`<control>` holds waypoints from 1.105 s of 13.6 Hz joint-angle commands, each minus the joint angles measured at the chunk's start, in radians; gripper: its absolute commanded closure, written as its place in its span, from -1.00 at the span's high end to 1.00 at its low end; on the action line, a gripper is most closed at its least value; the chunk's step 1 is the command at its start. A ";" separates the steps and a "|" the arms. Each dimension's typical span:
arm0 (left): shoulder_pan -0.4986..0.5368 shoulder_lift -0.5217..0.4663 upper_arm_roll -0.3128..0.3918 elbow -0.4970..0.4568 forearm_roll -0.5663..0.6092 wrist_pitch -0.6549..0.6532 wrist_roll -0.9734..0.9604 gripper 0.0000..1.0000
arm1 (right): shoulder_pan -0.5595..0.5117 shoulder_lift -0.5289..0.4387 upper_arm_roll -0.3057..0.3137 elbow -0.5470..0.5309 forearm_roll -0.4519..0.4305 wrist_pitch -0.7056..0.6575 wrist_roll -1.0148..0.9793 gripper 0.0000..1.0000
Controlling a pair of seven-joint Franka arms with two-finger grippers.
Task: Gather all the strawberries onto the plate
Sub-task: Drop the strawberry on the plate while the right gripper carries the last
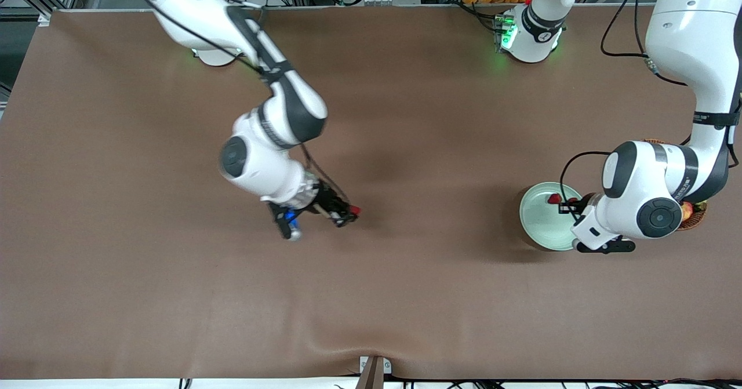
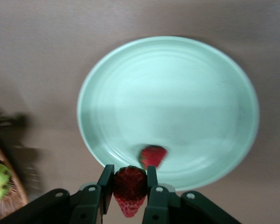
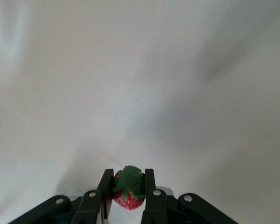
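The right gripper (image 1: 349, 215), above the middle of the brown worktop (image 1: 406, 296), has its fingers (image 3: 105, 189) clamped on a strawberry (image 3: 129, 190). Toward the left arm's end, the left gripper (image 2: 129, 186) grips a second strawberry (image 2: 129, 189) over the rim of the mint plate (image 2: 177, 79), where a third strawberry (image 2: 152, 155) lies. A wicker basket (image 2: 7, 205) sits just beside the plate.

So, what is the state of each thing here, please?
Left gripper: shut on a strawberry, over the plate's edge.
Right gripper: shut on a second strawberry, over bare table.
Third strawberry: lying in the plate.
Plate: holds one berry.
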 commanded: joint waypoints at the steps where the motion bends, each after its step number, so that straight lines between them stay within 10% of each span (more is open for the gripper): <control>1: 0.022 -0.009 -0.011 -0.060 0.047 0.077 0.004 -1.00 | 0.079 0.098 -0.009 0.114 0.022 0.051 0.097 -1.00; 8: 0.059 0.066 -0.009 -0.091 0.069 0.261 0.004 -1.00 | 0.240 0.268 -0.010 0.205 0.019 0.273 0.226 -1.00; 10: 0.058 0.068 -0.009 -0.088 0.070 0.262 0.004 -0.97 | 0.263 0.306 -0.012 0.234 0.017 0.293 0.251 -0.49; 11: 0.058 0.069 -0.009 -0.087 0.070 0.262 0.004 -0.72 | 0.274 0.320 -0.012 0.242 0.017 0.315 0.252 -0.10; 13: 0.059 0.061 -0.011 -0.087 0.070 0.260 0.004 0.99 | 0.296 0.339 -0.012 0.243 0.016 0.361 0.252 0.84; 15: 0.054 0.048 -0.012 -0.087 0.069 0.251 0.006 1.00 | 0.300 0.333 -0.018 0.243 0.006 0.356 0.251 1.00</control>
